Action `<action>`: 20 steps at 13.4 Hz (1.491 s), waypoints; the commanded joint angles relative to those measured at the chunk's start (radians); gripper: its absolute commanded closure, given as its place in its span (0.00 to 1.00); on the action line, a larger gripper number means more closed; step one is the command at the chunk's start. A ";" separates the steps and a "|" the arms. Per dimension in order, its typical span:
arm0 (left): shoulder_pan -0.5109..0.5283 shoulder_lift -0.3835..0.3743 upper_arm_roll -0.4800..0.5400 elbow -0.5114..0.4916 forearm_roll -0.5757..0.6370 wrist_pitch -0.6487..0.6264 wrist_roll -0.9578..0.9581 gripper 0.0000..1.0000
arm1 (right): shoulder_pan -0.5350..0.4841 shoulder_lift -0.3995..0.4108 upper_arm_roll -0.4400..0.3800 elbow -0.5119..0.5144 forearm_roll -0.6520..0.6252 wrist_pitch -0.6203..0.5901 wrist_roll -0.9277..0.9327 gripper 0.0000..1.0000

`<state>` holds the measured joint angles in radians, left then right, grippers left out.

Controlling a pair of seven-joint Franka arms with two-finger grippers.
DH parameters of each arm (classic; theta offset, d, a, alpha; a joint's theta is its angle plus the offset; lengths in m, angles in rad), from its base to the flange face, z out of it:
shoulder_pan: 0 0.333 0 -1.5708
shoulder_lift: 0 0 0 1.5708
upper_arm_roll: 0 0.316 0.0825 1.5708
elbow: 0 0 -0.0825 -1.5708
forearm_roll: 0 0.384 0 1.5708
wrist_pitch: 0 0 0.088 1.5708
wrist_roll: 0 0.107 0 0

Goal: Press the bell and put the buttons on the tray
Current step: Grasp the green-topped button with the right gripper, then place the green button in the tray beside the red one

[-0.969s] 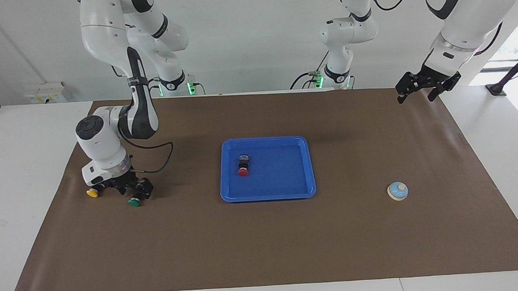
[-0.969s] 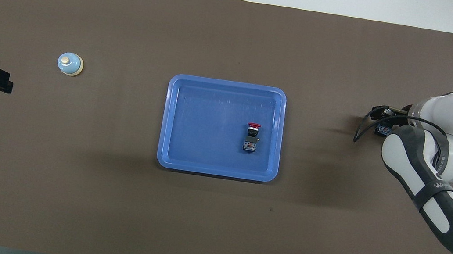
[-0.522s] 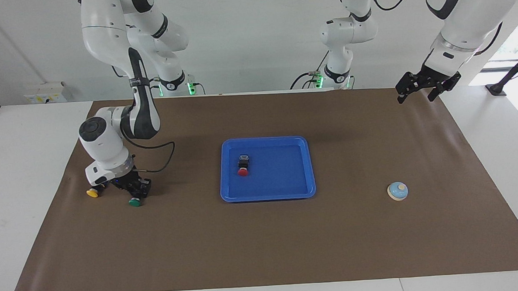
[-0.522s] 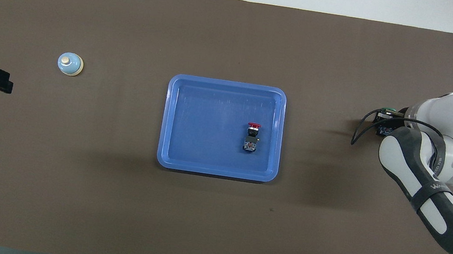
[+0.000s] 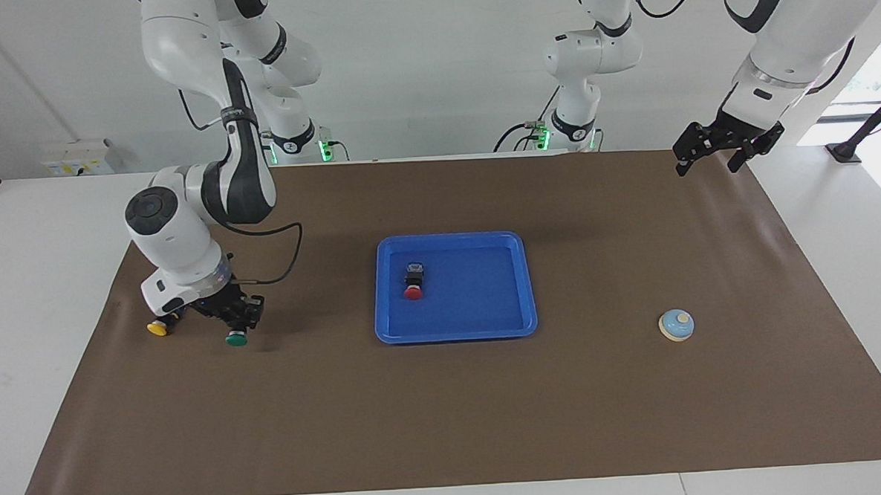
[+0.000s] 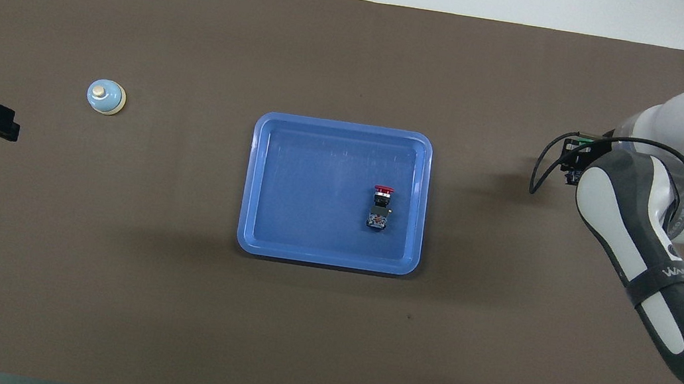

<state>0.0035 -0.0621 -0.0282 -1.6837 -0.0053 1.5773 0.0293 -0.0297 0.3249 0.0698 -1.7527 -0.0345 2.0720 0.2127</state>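
Green cap first: the green button (image 5: 236,338) hangs cap-down in the right gripper (image 5: 233,316), whose fingers are pinched on its black body. It looks raised just off the brown mat (image 5: 448,418), at the right arm's end of the table; contact with the mat cannot be ruled out from the facing view. In the overhead view the arm's white wrist covers most of this grip; only a sliver of green shows.

The yellow button (image 5: 158,328) lies on the mat just beside the right gripper, toward the table's edge on that end, apart from the fingers. Its cap is round and bright yellow; its black body is partly hidden under the wrist.

The red button (image 5: 413,284) lies on its side in the tray (image 5: 517,289), in the part toward the right arm's end, cap pointing away from the robots. Black body, round red cap.

Tray: bright blue, rectangular, rounded corners, raised rim, at mid-table.

The bell (image 5: 676,325) sits on the mat toward the left arm's end, well apart from the tray: pale-blue dome, cream base rim, cream knob on top.

The left gripper (image 5: 726,149) waits, fingers spread and holding nothing, over the middle of the mat's edge at the left arm's end.
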 commanded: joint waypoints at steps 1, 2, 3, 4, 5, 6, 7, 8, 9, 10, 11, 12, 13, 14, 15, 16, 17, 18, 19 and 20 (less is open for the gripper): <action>-0.005 -0.018 0.007 -0.016 -0.005 0.001 0.001 0.00 | 0.132 0.037 0.001 0.149 0.010 -0.125 0.138 1.00; -0.005 -0.018 0.007 -0.016 -0.005 0.001 0.001 0.00 | 0.187 0.051 0.001 0.191 0.010 -0.151 0.195 1.00; -0.005 -0.018 0.007 -0.016 -0.004 0.001 0.001 0.00 | 0.251 0.057 0.001 0.218 0.010 -0.164 0.265 1.00; -0.005 -0.018 0.007 -0.016 -0.005 0.001 0.001 0.00 | 0.311 0.065 0.001 0.234 0.016 -0.164 0.324 1.00; -0.005 -0.018 0.007 -0.016 -0.005 0.001 0.001 0.00 | 0.368 0.075 0.001 0.249 0.024 -0.164 0.389 1.00; -0.005 -0.018 0.007 -0.016 -0.005 0.001 0.001 0.00 | 0.420 0.101 0.001 0.284 0.030 -0.164 0.451 1.00; -0.005 -0.018 0.007 -0.016 -0.005 0.001 0.001 0.00 | 0.469 0.138 0.001 0.324 0.028 -0.164 0.503 1.00; -0.005 -0.018 0.007 -0.016 -0.004 0.001 0.001 0.00 | 0.514 0.179 -0.001 0.358 0.028 -0.156 0.551 1.00; -0.005 -0.018 0.007 -0.016 -0.004 0.001 0.001 0.00 | 0.546 0.215 -0.001 0.364 0.025 -0.144 0.580 1.00; -0.005 -0.018 0.007 -0.016 -0.005 0.000 0.001 0.00 | 0.574 0.235 0.001 0.364 0.024 -0.112 0.593 1.00; -0.005 -0.018 0.007 -0.016 -0.004 0.001 0.001 0.00 | 0.591 0.238 -0.001 0.340 0.025 -0.052 0.594 1.00; -0.003 -0.018 0.007 -0.016 -0.004 0.001 0.001 0.00 | 0.596 0.233 -0.001 0.278 0.027 -0.015 0.594 1.00; -0.003 -0.018 0.007 -0.016 -0.004 0.001 0.001 0.00 | 0.597 0.223 -0.001 0.225 0.028 0.025 0.605 1.00; -0.003 -0.018 0.007 -0.016 -0.005 0.000 0.001 0.00 | 0.605 0.212 -0.001 0.172 0.025 0.075 0.620 1.00; -0.003 -0.018 0.007 -0.016 -0.004 0.001 0.001 0.00 | 0.626 0.206 -0.002 0.120 0.025 0.135 0.625 1.00; -0.005 -0.018 0.007 -0.016 -0.004 0.000 0.001 0.00 | 0.626 0.198 -0.002 0.078 0.024 0.176 0.623 1.00; -0.005 -0.018 0.007 -0.016 -0.005 0.001 0.001 0.00 | 0.620 0.194 -0.002 0.067 0.022 0.183 0.622 1.00; -0.005 -0.018 0.007 -0.016 -0.004 0.001 0.001 0.00 | 0.617 0.194 -0.002 0.065 0.022 0.183 0.622 1.00; -0.005 -0.018 0.007 -0.016 -0.004 0.000 0.001 0.00 | 0.614 0.194 -0.004 0.065 0.022 0.181 0.622 1.00; -0.005 -0.018 0.007 -0.016 -0.005 0.001 0.001 0.00 | 0.611 0.194 -0.004 0.065 0.022 0.180 0.622 1.00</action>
<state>0.0035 -0.0621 -0.0281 -1.6837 -0.0053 1.5773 0.0293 0.5897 0.5610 0.0676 -1.6422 -0.0190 2.2432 0.8165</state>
